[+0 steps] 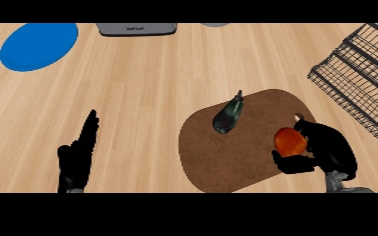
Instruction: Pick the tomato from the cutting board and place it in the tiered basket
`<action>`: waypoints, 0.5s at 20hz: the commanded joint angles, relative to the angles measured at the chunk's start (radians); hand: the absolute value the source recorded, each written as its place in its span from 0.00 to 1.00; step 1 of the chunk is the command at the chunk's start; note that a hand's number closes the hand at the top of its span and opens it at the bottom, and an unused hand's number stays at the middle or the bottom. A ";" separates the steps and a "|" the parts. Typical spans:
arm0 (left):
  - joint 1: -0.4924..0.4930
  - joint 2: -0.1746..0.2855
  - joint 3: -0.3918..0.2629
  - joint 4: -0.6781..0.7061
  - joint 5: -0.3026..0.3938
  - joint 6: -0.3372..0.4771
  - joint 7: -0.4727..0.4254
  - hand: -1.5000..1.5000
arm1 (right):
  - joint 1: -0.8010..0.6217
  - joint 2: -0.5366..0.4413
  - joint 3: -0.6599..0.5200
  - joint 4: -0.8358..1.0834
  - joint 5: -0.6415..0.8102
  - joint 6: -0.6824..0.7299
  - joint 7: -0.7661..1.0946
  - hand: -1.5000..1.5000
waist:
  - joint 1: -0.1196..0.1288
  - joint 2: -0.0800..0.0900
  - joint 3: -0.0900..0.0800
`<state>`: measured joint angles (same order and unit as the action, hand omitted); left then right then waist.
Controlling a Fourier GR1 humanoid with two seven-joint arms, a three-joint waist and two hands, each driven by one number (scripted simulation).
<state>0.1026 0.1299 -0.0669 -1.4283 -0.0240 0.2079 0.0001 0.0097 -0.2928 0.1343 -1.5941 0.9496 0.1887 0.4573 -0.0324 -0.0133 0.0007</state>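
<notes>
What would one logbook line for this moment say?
right hand: curled round tomato at cutting board right edge | left hand: open, resting lower left | basket: far right, no tomato yet

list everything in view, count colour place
counter: 1, light wood, fills view
plate: 1, blue, upper left
flat device: 1, grey, top edge
grey sliver: 1, top edge, cut off
tiered basket: 1, black wire, right edge
cutting board: 1, brown, lower centre-right
long vegetable: 1, dark green, on board's upper left
tomato: 1, orange-red, board's right edge, held
left hand: 1, black, lower left, open, resting
right hand: 1, black, lower right, fingers curled round tomato
</notes>
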 commanded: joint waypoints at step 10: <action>0.067 -0.004 -0.010 -0.019 -0.011 0.004 0.006 0.50 | 0.317 -0.114 -0.634 -0.295 -0.400 -0.036 0.055 1.00 | -0.017 0.003 -0.003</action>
<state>0.1438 0.1324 -0.0623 -1.4645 -0.0314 0.2213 0.0016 0.2799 -0.4280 -0.3587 -1.7682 0.6699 0.1633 0.4877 -0.0590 -0.0149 0.0018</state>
